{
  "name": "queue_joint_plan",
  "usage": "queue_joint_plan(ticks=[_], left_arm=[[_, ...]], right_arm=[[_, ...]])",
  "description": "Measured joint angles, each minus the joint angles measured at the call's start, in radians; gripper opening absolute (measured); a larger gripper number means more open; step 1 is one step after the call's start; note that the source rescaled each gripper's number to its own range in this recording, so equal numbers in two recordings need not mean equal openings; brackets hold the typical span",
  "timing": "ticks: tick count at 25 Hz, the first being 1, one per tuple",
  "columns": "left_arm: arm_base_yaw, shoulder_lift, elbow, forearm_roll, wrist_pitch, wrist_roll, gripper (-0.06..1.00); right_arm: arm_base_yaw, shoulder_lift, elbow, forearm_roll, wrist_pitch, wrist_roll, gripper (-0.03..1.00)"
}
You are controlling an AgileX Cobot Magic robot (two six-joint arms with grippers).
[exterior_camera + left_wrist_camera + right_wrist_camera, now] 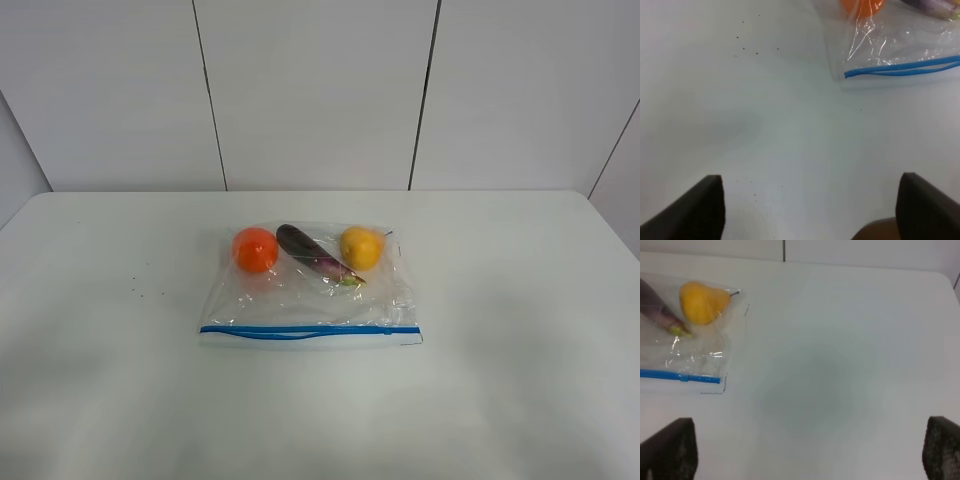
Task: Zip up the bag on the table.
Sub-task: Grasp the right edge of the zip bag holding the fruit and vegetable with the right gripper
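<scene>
The clear bag [305, 300] lies flat in the middle of the white table [520, 300]. Its blue zipper strip [310, 330] runs along the near edge and looks partly parted at the left. An orange [255, 249], an eggplant [312, 255] and a yellow fruit [361, 247] show through it. Neither arm shows in the high view. The left gripper [810, 205] is open above bare table, the bag's left corner [890, 55] ahead of it. The right gripper [810, 455] is open above bare table, the bag's right end [695, 345] off to one side.
A few dark specks [140, 290] dot the table left of the bag. A white panelled wall [320, 90] stands behind the table's far edge.
</scene>
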Motion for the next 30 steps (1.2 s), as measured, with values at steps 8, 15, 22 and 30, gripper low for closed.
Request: queue_joint_plan(ticks=[8, 15, 22, 30], left_arm=[[0.0, 0.0, 0.0, 0.0, 0.0, 0.0, 1.0], [0.0, 0.0, 0.0, 0.0, 0.0, 0.0, 1.0], [0.0, 0.0, 0.0, 0.0, 0.0, 0.0, 1.0], [0.0, 0.0, 0.0, 0.0, 0.0, 0.0, 1.0]], right_arm=[[0.0, 0.0, 0.0, 0.004, 0.0, 0.0, 1.0], [0.0, 0.145, -0.053, 0.007, 0.0, 0.0, 1.0], [0.0, 0.641, -0.194, 0.086, -0.002, 0.0, 1.0], [0.0, 1.176, -0.236, 0.276, -0.168, -0.038, 1.0]])
